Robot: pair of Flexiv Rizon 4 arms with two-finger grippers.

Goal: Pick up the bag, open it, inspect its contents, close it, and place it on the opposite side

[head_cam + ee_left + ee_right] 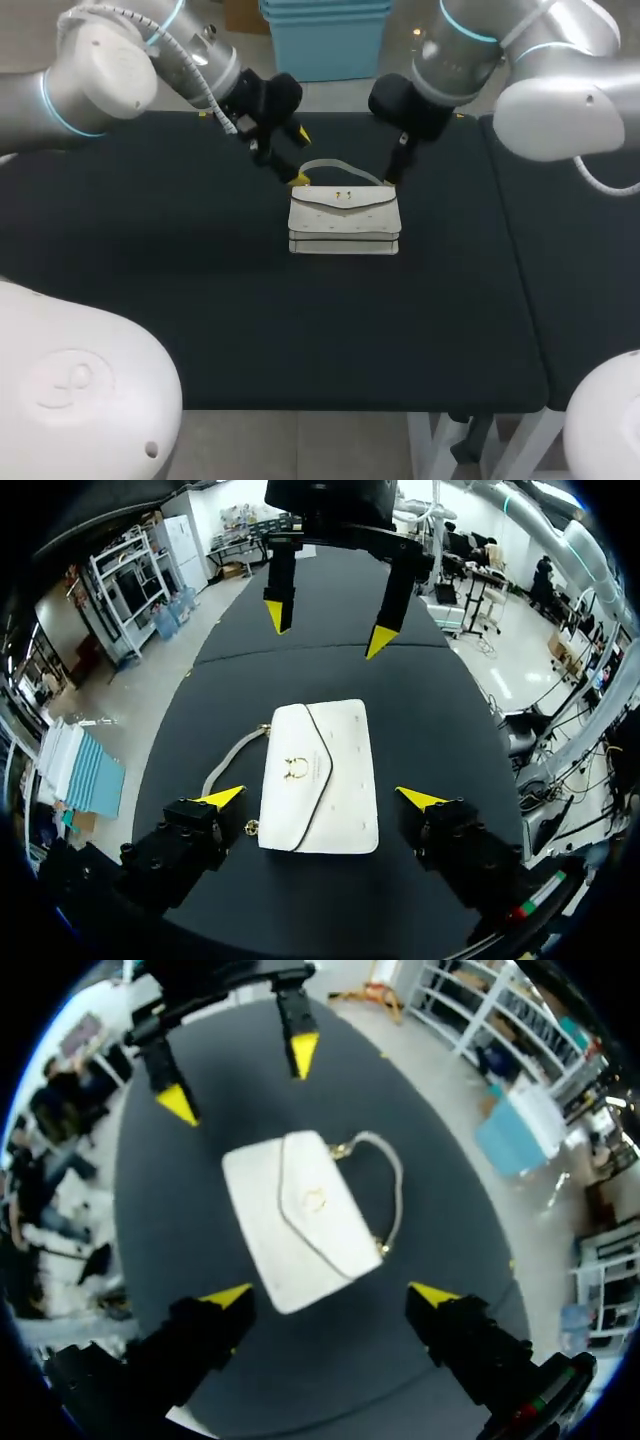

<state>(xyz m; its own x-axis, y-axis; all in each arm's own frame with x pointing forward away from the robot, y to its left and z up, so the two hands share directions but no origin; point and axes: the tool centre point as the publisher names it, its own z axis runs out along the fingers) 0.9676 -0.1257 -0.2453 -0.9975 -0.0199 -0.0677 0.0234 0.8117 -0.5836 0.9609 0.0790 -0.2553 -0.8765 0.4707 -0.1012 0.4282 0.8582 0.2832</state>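
A white bag (345,222) lies flat on the black table (180,280), its flap closed with a small gold clasp (295,769) and its grey handle (338,167) arching toward the far side. My left gripper (300,156) hovers open at the bag's far left corner, beside the handle. At the far right corner hangs my right gripper (393,170), also open. In the left wrist view the bag (320,775) sits below my spread left gripper (320,798), with the right gripper (328,628) beyond it. The right wrist view shows the bag (305,1215) under the right gripper (330,1294), the left gripper (240,1080) opposite.
The black table stretches wide to the left and front of the bag. A second black table section (580,260) adjoins on the right along a seam. Nothing else lies on the cloth.
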